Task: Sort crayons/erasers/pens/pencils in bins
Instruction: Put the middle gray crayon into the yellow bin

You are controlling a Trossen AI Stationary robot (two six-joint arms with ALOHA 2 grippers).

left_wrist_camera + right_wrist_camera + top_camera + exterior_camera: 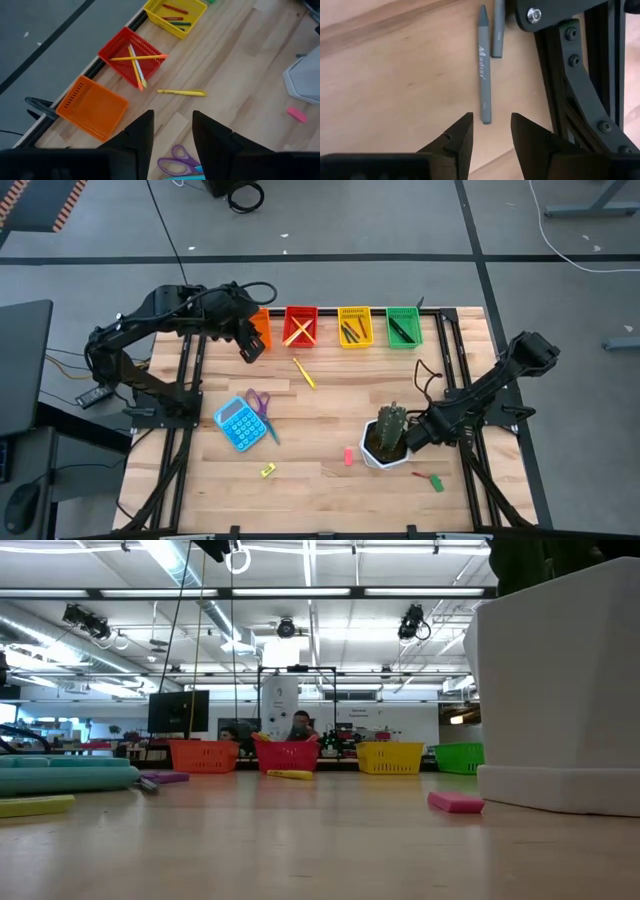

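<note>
Four bins stand in a row along the far edge: orange (262, 328), red (300, 325) with crossed pencils (136, 62), yellow (354, 327) and green (403, 327) with dark sticks. My right gripper (491, 132) is open and points down at the table beside the cactus pot. A grey crayon (484, 70) lies flat just beyond its fingertips, with a second grey crayon (497, 30) next to it. My left gripper (172, 132) hangs open and high over the table near the orange bin (92, 107). A yellow pen (304, 372) lies in front of the red bin.
The white cactus pot (388, 438) stands close to my right gripper, and the arm's black frame (585, 85) runs beside the crayons. A blue calculator (238, 423) and purple scissors (258, 402) lie at the left. A pink eraser (348, 456), a yellow-green eraser (267, 471) and small crayons (432, 478) lie near the front.
</note>
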